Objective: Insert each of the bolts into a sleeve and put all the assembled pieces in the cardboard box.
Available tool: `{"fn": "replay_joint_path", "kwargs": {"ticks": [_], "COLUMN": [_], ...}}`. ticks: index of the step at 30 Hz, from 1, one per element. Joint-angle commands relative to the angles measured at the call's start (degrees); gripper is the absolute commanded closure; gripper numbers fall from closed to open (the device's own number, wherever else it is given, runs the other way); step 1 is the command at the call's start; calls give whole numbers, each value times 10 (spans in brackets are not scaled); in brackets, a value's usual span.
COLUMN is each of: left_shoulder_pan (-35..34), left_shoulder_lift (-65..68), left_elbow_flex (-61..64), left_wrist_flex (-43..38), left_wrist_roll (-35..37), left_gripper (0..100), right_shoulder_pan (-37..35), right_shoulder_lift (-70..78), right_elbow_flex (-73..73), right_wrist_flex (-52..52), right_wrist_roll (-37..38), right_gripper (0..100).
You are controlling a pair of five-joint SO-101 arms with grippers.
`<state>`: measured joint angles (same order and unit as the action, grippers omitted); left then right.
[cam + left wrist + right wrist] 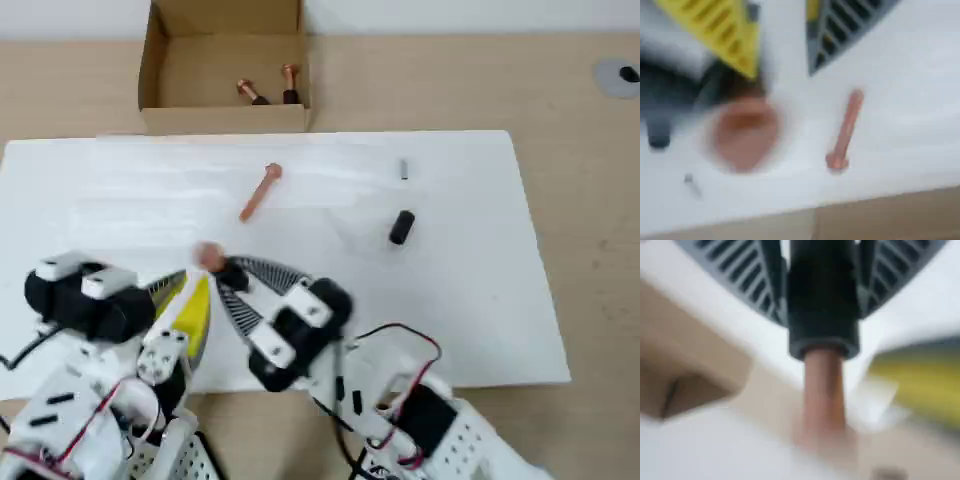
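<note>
R gripper (228, 274): grey ribbed fingers (740, 275) clenched on black sleeve (824, 315), up over white sheet (480, 300), abt midway front to back, L of centre. Copper bolt (824, 390) sticks out of sleeve end: shank partly in, head out, pointing twd L arm. How deep it sits: can't tell.

L gripper (196, 280): own fingers (720, 30) released, one yellow, gap betw them w/ nothing in it. Tips just beside bolt head. Touching or not: can't tell, too blurred.

On sheet: loose bolt (260, 192) lies flat, diagonal, head twd the box, well apart from both grippers. R of it, apart: loose sleeve (401, 227). Small grey bit (404, 170) nr the loose sleeve, on its far side.

Far side: cardboard box (150, 80) on bench (580, 180), at sheet's far edge, top open. Inside: 2 assembled pieces (250, 92), each a bolt in a sleeve, side by side by the near wall, R half of box.
</note>
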<state>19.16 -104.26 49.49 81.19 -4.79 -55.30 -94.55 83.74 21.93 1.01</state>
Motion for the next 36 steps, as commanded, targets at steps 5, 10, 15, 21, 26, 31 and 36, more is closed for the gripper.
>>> {"fn": "replay_joint_path", "kwargs": {"ticks": [5, 10, 15, 21, 26, 31, 36], "left_shoulder_pan": [-4, -92, -184, -209, -209, -209, -208], "left_shoulder_lift": [33, 108, 175, 187, 187, 187, 187], "left_elbow_flex": [-68, -121, -117, -17, 57, 77, 78], "left_wrist_flex": [75, 56, 10, -73, -122, -135, -135], "left_wrist_roll": [-24, -28, -98, -119, -120, -120, -121], "left_gripper": [886, 886, 889, 890, 890, 905, 958], "right_shoulder_pan": [41, 88, 130, 170, 216, 257, 290], "right_shoulder_lift": [-8, -3, 69, 268, 479, 697, 895], "right_elbow_flex": [-48, -50, -80, -213, -358, -511, -683], "right_wrist_flex": [-4, -48, -138, -185, -222, -242, -242], "right_wrist_roll": [-4, 0, 11, 8, 8, 7, -54], "right_gripper": [989, 989, 989, 989, 989, 989, 989]}}
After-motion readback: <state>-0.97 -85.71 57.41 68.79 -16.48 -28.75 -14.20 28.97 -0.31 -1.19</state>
